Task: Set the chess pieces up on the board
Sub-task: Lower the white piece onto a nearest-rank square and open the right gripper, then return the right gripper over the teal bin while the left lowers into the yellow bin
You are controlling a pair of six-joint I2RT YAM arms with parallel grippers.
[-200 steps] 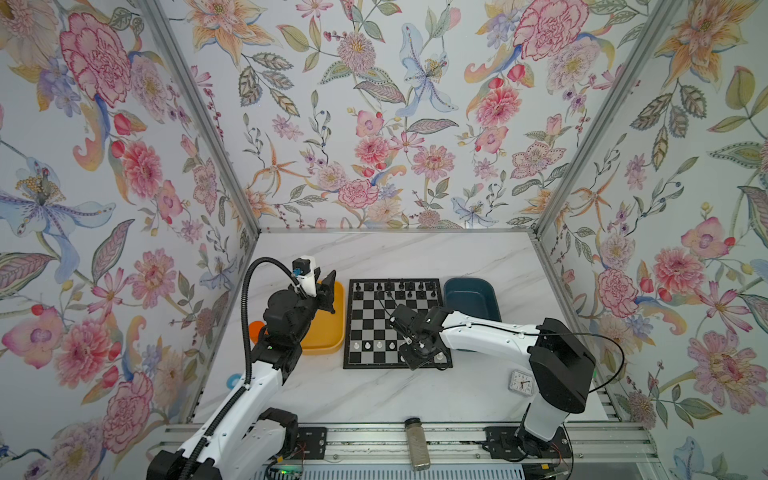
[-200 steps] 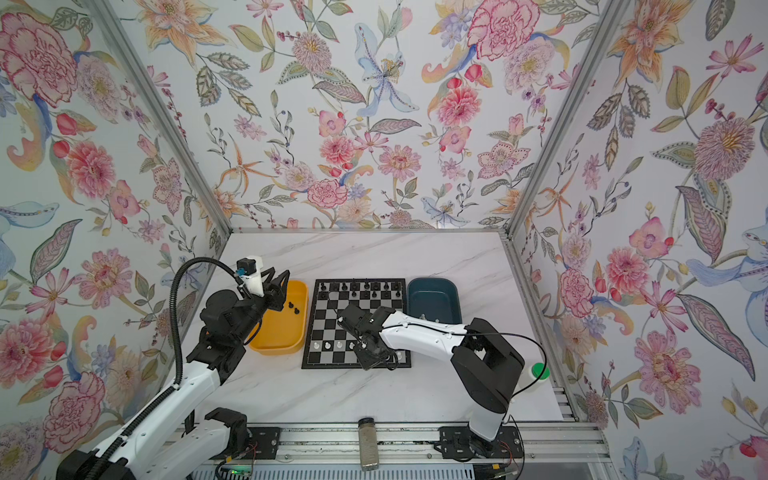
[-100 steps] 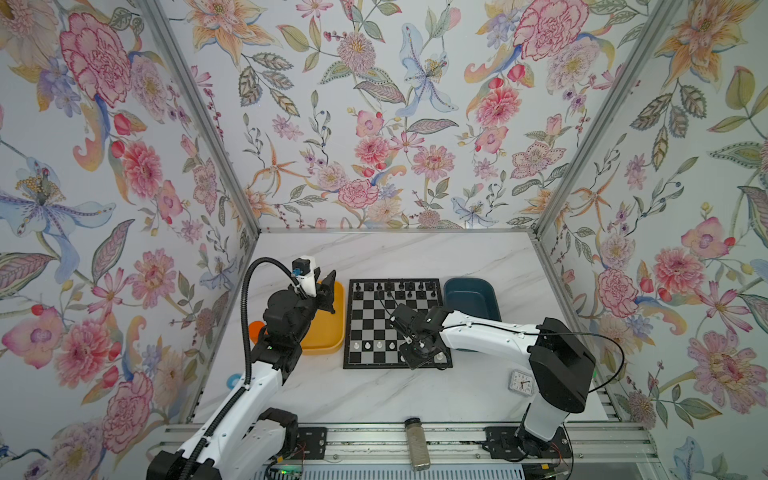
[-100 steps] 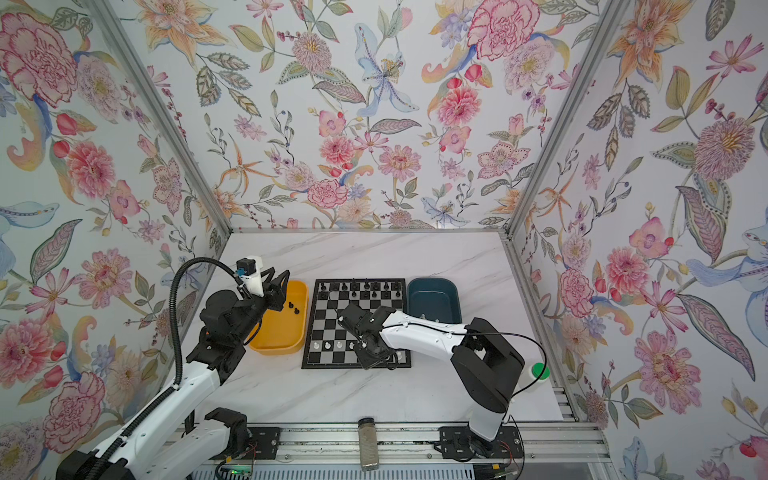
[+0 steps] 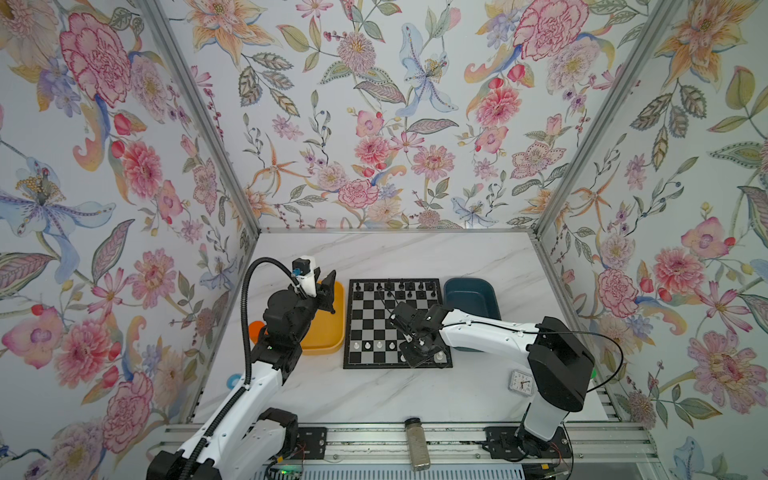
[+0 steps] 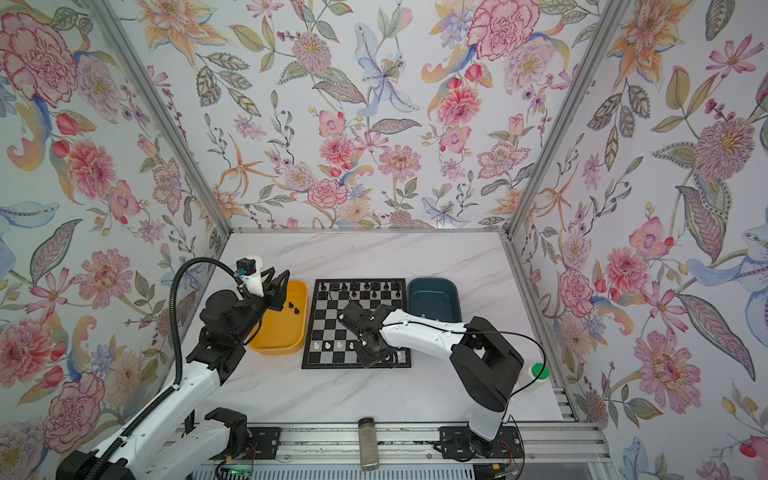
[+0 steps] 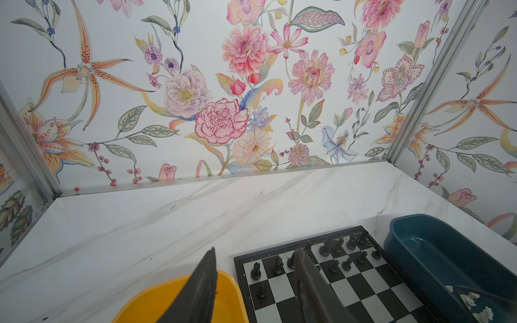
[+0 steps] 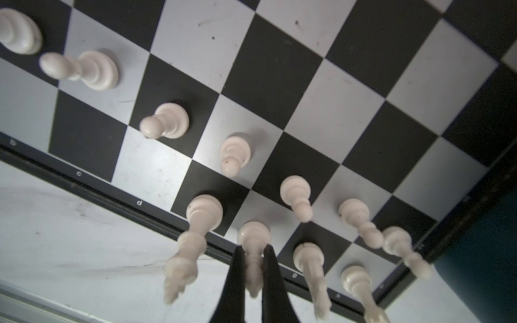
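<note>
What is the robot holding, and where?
The right gripper pinches a white chess piece by its upper part. The left gripper holds nothing.

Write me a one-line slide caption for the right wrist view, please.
Right gripper shut on a white chess piece in the board's edge row, other white pieces standing around it.

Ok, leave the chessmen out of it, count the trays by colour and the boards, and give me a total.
yellow tray: 1
dark blue tray: 1
chessboard: 1
Total: 3
</note>
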